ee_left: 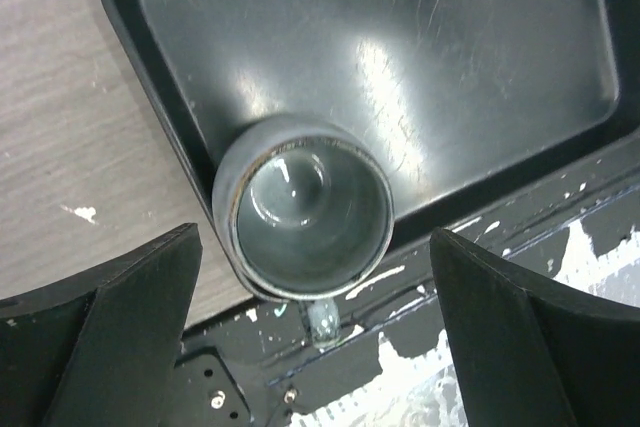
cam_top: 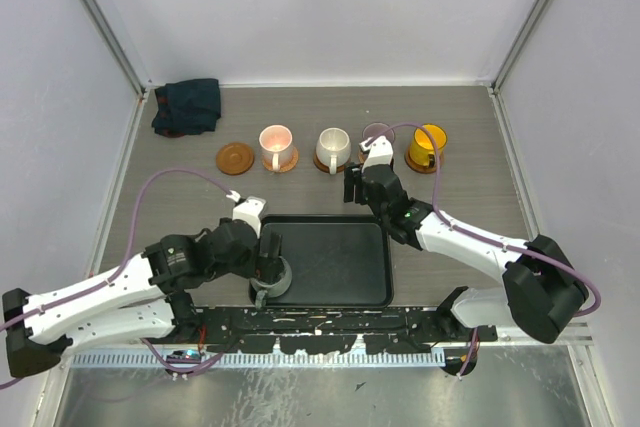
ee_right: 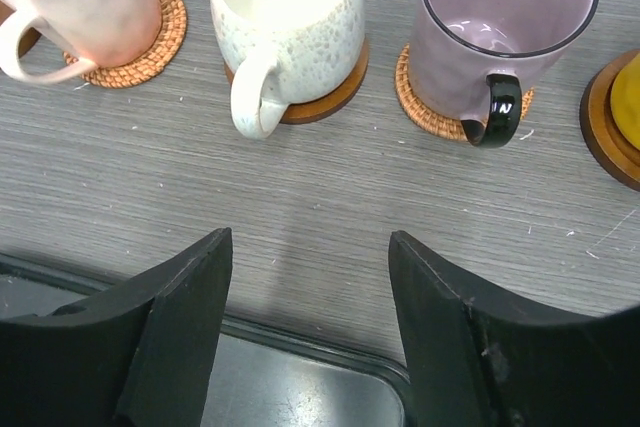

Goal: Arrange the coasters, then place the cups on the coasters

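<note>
purple mug (cam_top: 378, 130) mostly hidden behind right arm (cam_top: 385, 182) in top view. yellow mug (ee_right: 626, 105) cut off by right wrist view's edge. grey mug (ee_left: 310, 212) handle blurred in left wrist view.

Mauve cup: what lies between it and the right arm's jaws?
Only bare table, beyond the black tray's rim under the jaws. The right wrist view shows it, the mauve cup on its woven coaster.
</note>
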`<state>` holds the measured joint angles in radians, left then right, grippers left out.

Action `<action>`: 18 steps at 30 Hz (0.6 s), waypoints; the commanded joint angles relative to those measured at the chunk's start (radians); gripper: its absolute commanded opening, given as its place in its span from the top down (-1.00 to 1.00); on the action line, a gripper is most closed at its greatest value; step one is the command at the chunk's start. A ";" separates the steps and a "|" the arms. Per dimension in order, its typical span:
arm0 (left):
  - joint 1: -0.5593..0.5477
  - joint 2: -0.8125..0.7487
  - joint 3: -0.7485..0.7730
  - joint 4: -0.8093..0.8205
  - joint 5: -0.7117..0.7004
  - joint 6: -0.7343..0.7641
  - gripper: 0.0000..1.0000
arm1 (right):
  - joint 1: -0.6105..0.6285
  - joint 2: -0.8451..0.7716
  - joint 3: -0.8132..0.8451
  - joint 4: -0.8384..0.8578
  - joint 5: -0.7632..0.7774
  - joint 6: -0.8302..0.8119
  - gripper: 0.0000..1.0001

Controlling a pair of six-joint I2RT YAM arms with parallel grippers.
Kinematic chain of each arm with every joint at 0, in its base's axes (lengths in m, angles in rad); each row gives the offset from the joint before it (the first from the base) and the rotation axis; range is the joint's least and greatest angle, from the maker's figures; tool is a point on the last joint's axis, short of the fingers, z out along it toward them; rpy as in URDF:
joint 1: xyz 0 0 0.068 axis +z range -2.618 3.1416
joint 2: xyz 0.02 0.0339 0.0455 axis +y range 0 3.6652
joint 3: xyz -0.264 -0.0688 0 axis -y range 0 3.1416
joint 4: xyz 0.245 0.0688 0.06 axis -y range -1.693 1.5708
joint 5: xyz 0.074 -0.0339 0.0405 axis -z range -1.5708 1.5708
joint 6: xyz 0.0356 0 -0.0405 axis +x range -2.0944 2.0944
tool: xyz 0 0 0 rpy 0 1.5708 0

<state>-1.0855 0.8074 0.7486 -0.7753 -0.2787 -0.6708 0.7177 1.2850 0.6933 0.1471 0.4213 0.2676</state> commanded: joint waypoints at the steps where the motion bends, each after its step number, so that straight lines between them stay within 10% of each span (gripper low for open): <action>1: -0.059 -0.006 -0.015 -0.089 -0.028 -0.130 -0.96 | -0.002 -0.034 0.034 0.018 0.027 0.008 -0.38; 18: -0.236 0.074 -0.115 -0.079 -0.052 -0.306 -0.94 | -0.002 -0.071 0.001 0.005 0.028 0.035 -0.39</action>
<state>-1.2980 0.8646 0.6445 -0.8730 -0.2977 -0.9333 0.7177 1.2495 0.6914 0.1337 0.4263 0.2874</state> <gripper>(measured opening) 0.990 0.694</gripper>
